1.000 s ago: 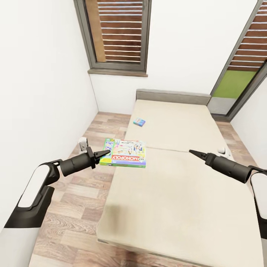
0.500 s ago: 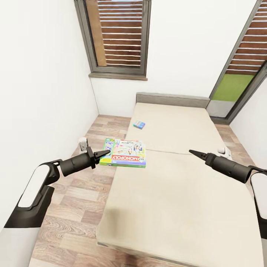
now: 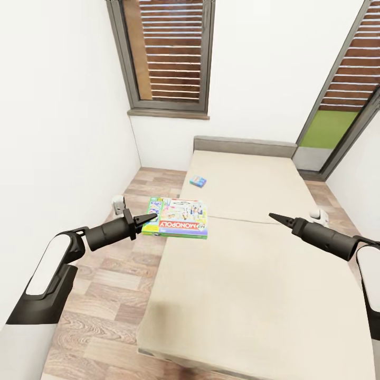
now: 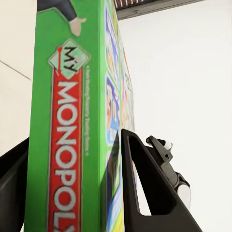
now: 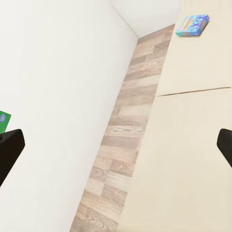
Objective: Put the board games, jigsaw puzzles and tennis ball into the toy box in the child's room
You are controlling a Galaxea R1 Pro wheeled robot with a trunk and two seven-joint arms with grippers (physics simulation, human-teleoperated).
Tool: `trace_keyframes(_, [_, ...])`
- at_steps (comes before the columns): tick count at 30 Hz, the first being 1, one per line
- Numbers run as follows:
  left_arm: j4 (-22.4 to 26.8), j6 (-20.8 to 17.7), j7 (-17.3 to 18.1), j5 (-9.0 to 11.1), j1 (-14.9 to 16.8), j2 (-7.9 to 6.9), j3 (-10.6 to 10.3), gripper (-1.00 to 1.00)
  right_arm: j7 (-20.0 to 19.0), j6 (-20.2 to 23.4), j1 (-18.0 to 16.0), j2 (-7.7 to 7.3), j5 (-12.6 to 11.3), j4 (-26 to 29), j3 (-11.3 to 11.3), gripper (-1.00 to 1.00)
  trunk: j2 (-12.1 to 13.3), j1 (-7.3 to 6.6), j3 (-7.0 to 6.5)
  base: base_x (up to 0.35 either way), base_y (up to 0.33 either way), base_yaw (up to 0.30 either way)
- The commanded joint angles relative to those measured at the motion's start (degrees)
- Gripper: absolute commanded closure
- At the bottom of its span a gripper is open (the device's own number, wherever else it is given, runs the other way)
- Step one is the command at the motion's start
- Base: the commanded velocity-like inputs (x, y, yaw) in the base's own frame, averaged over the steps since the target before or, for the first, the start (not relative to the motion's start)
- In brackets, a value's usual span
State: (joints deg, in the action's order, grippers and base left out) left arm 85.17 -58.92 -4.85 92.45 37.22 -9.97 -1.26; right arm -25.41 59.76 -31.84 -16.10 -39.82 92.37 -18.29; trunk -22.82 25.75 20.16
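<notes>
Filling the middle of the head view, the bed (image 3: 253,274) is the landmark: a wide beige mattress in two sections, its seam running across just beyond the two grippers, its grey headboard against the far white wall under a slatted window (image 3: 170,53). On the bed's left side a strip of wood-plank floor (image 3: 105,295) runs between the mattress edge and the white side wall (a fairly narrow lane, bare along its length). On the bed's right side a smaller patch of floor shows beside a second slatted, green-panelled window (image 3: 338,100).

Above the bed's left edge, overhanging the floor strip, the large green-edged MONOPOLY board game (image 3: 177,217) is held level in the air by the left gripper (image 3: 148,217); in the left wrist view its black fingers (image 4: 145,188) press on both faces of the box (image 4: 72,135), clamped near its edge.

Over the bed's right half, the right gripper (image 3: 274,216) hovers with nothing in it; the head view shows its tips drawn to a point, but the right wrist view shows them spread far apart, so the jaws stand open.

On the bed's far section, near its left edge, lies the small light-blue board game (image 3: 198,181), flat on the mattress, also seen from the right wrist (image 5: 192,24).
</notes>
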Motion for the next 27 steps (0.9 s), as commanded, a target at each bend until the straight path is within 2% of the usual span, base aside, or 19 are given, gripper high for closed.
trace_keyframes(1, [0.04, -0.07, -0.51, 0.58, 0.05, -0.04, -0.05, 1.00, -0.61, 0.24, -0.06, 0.01, 0.54, 0.01, -0.08, -1.00, -0.10, 0.04, 0.00, 0.000, 0.000, 0.000])
trace_keyframes(27, [0.09, -0.07, -0.51, 0.62, 0.15, 0.08, -0.11, 1.00, -0.69, -1.05, -0.06, -0.07, 0.54, 0.01, -0.10, -1.00, -0.10, 0.04, -2.42, 0.000, 0.000, 0.000])
